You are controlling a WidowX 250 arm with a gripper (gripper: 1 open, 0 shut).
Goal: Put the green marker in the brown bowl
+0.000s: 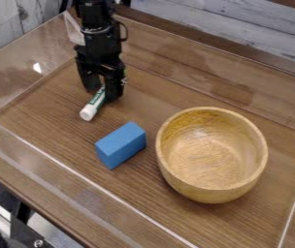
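Wood-grain tabletop (59, 170) behind clear walls (8, 68)

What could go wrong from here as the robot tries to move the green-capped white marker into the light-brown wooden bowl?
1. The open black gripper straddles only the upper end of the slim green-capped white marker, so it may pivot or slip when lifted.
2. The blue rectangular block lies between marker and round light-brown wooden bowl; a low carry could knock it.

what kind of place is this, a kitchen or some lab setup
Most likely a lab test bench, not a kitchen: a wood-grain tabletop fenced by clear plastic walls, a black robot gripper standing over it, and only a few props, such as the blue rectangular block.
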